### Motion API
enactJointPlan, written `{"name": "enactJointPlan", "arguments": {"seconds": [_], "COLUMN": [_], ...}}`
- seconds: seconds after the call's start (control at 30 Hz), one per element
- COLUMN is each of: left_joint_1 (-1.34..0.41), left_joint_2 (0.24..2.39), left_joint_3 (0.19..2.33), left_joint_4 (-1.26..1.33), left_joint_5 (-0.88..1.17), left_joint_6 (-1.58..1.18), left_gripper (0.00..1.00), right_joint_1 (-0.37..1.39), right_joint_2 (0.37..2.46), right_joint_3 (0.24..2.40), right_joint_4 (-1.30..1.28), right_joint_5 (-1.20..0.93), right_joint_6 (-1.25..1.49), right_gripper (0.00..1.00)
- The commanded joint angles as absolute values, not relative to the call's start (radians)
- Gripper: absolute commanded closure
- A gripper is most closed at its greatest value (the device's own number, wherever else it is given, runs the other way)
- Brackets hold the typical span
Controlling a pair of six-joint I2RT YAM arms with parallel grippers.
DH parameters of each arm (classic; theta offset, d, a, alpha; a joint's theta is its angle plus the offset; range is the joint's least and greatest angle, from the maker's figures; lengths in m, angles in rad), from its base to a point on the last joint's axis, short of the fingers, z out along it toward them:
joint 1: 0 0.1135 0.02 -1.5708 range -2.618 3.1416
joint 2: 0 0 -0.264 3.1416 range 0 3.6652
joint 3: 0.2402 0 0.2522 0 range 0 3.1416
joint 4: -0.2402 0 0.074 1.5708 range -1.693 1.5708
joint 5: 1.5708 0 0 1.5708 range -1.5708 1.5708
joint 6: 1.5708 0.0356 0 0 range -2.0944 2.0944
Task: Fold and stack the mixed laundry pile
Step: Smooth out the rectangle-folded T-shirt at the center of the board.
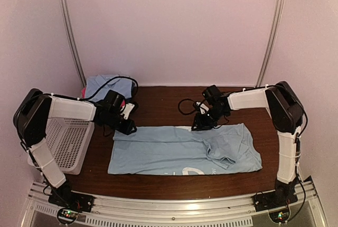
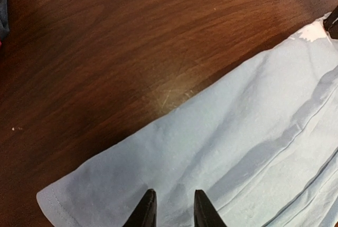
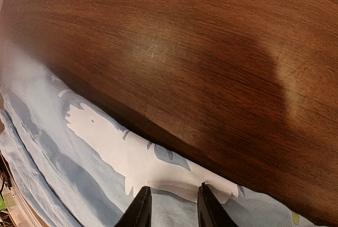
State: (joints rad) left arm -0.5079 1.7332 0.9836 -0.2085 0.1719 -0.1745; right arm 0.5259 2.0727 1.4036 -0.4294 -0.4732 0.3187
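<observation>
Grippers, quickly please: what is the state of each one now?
Left gripper: fingers narrowly apart over the light blue shirt; grip cannot be told.
Right gripper: same, at the shirt's printed edge.

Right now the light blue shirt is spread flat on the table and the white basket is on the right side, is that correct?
Not quite. The shirt is spread flat on the table, but the white basket is on the left side, next to the left arm, not on the right. The top view shows it.
</observation>
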Motion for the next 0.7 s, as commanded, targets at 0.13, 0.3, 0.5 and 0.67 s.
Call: {"name": "enactJointPlan", "arguments": {"seconds": [0.13,0.3,0.5,0.67], "left_joint_1": [-0.541,-0.569,-0.583,-0.605], "left_joint_2": [1.751,1.726,1.688,1.632], "left_joint_3": [0.942,0.901,0.859,0.831], "left_joint_4": [-0.231,-0.225,-0.240,-0.312], "left_joint_5": [0.142,0.117,0.105,0.062], "left_joint_6": [-0.199,-0.219,-0.221,-0.222], "left_gripper": [0.78,0.78,0.78,0.78], "right_joint_1": [0.574,0.596,0.569,0.511], "right_joint_2": [2.008,1.943,1.918,1.965], "right_joint_3": [1.309,1.232,1.185,1.186], "right_joint_4": [-0.439,-0.437,-0.443,-0.436], "right_joint_5": [-0.475,-0.425,-0.277,-0.192], "right_joint_6": [0.327,0.337,0.312,0.278], "right_gripper": [0.70,0.68,0.68,0.69]}}
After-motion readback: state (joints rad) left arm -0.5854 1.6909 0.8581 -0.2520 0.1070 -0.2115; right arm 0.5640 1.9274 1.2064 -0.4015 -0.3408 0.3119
